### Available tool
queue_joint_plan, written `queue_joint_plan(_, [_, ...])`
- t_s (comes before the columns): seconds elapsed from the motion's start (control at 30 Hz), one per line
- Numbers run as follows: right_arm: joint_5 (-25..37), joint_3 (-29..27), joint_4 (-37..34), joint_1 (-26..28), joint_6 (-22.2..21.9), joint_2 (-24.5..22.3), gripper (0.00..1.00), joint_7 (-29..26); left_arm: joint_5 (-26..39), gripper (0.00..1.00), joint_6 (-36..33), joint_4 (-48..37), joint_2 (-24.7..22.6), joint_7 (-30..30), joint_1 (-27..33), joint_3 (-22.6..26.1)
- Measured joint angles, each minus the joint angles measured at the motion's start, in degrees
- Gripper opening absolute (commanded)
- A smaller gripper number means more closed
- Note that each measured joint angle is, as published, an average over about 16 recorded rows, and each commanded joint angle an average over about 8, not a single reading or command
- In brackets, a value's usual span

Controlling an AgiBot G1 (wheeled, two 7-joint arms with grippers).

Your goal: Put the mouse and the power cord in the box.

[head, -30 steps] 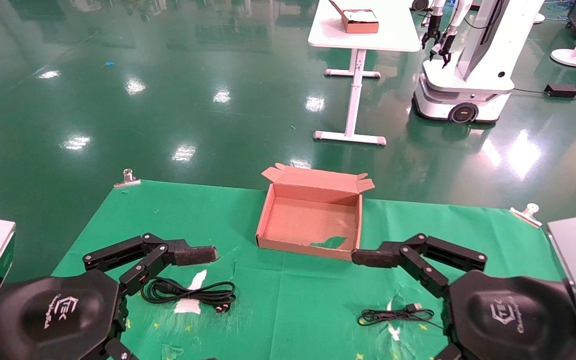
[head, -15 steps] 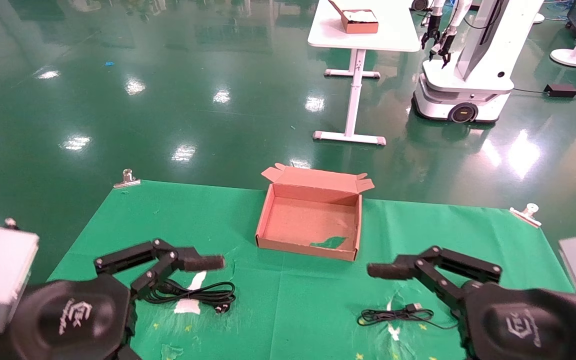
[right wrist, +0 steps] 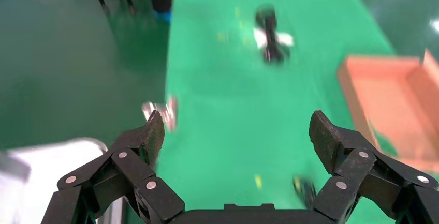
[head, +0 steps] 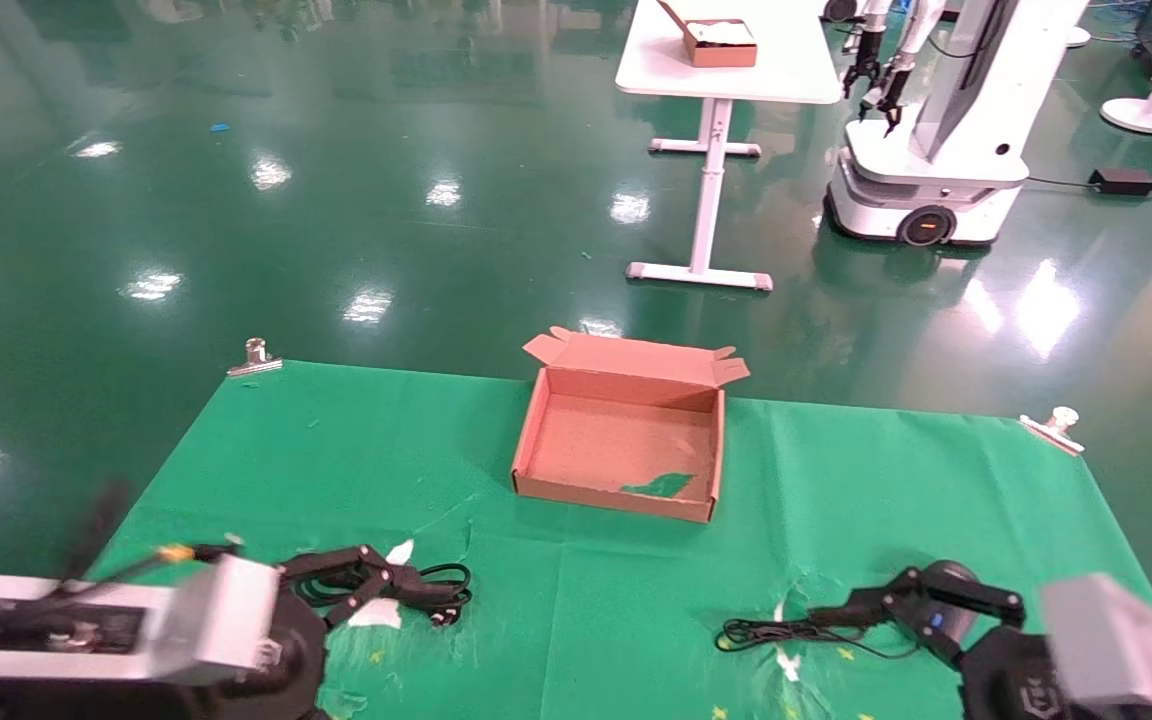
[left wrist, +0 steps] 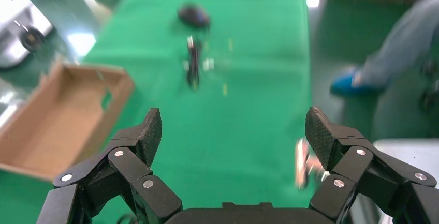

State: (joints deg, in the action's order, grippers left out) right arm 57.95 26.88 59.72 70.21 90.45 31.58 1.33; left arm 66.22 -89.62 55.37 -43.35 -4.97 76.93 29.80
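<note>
The open brown box [head: 616, 440] sits mid-table, also seen in the left wrist view [left wrist: 57, 115] and the right wrist view [right wrist: 393, 105]. The power cord [head: 426, 585] lies bundled at the near left, and shows blurred far off in the right wrist view [right wrist: 272, 32]. My left gripper [head: 381, 578] hangs low beside the cord, open [left wrist: 233, 136] and empty. The mouse [left wrist: 194, 16] shows whole only in the left wrist view. In the head view its thin cable [head: 791, 632] lies at the near right and its body is partly hidden by my right arm. My right gripper [head: 841, 615] is open [right wrist: 235, 136] and empty beside that cable.
A green cloth [head: 336, 460] covers the table, held by metal clips [head: 254, 357] [head: 1054, 422] at the far corners. White tape scraps [head: 376, 610] lie by the cord. Beyond stand a white table [head: 726, 75] with a small carton [head: 719, 42] and another robot [head: 936, 150].
Both arms have dropped and drawn back toward the table's near edge. The left gripper now sits low by the power cord and the right one low by the thin cable.
</note>
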Motion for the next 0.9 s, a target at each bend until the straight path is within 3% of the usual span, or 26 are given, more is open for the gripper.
queue_joint_plan(0.23, [12.2,6.8,-10.6,8.0,-1.8,4.1,1.00,8.1,11.8,1.00,3.7,-15.4,-7.1,-10.3,7.6,6.4])
queue_joint_plan(0.57, [30.7,15.4,-28.0,18.5,-7.1,15.8,1.00,21.7,23.0,1.00,12.5,-33.8,-15.5,-21.3,14.5,11.5])
queue_joint_plan(0.9, [38.5,19.4,-43.3,23.6,-13.7,26.3,1.00,32.8,26.7,1.00,18.0,-44.0,-20.5,-28.6,17.7,13.4])
